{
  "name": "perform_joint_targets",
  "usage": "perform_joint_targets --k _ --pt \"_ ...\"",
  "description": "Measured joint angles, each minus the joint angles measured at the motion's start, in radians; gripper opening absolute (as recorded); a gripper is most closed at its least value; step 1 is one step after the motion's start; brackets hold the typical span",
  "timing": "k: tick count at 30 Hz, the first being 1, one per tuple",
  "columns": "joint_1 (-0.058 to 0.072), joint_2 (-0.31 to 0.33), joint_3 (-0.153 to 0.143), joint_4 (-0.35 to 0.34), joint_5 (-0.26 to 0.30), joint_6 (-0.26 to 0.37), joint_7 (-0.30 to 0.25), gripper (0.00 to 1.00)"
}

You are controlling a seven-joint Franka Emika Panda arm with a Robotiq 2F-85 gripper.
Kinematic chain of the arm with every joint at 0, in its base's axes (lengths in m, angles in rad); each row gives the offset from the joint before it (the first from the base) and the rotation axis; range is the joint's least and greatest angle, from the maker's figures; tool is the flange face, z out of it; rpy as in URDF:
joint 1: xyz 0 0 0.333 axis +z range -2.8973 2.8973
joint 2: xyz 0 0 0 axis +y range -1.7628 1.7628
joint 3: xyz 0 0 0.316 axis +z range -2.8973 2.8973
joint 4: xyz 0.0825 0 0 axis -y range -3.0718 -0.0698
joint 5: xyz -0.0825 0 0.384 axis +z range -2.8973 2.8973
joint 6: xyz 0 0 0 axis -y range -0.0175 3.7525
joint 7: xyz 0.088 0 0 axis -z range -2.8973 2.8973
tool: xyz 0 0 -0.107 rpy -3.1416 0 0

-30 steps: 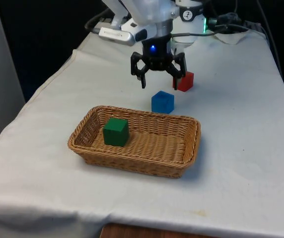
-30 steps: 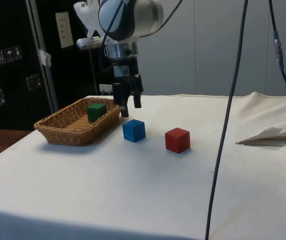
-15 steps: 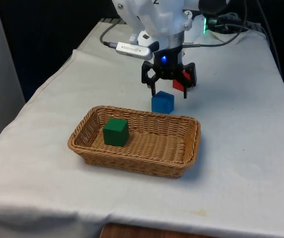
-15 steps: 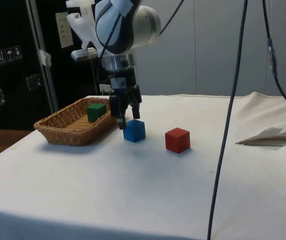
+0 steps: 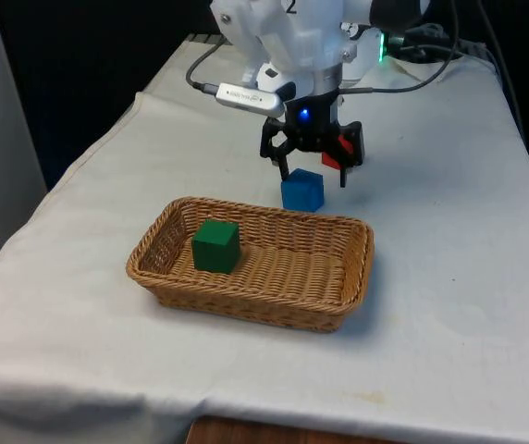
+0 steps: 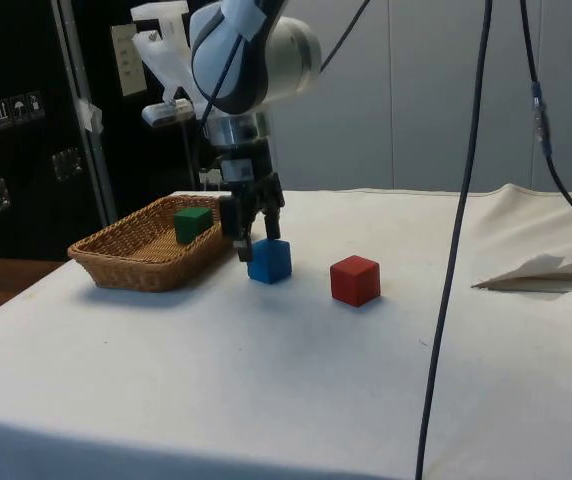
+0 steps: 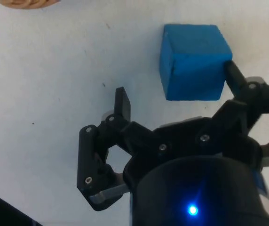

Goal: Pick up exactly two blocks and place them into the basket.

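My gripper (image 5: 311, 174) hangs wide open and empty just above the blue block (image 5: 302, 191), low so I can straddle it; the green block (image 5: 215, 246) sits in the wicker basket (image 5: 338, 307).

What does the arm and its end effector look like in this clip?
A glossy white arm with rounded joint housings ends in a black two-finger end effector built of bolted linkage bars. A grey cable loops along the wrist.

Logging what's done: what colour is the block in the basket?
Green, clearest in the front view.
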State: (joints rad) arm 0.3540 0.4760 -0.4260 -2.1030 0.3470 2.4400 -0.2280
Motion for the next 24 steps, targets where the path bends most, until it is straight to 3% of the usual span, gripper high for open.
perform_joint_targets --k 11,24 --pt "-0.001 -0.084 -0.006 -0.021 -0.048 -0.048 0.027 1.0" --pt "-0.005 -0.004 -0.007 0.004 -0.055 -0.014 0.019 1.0"
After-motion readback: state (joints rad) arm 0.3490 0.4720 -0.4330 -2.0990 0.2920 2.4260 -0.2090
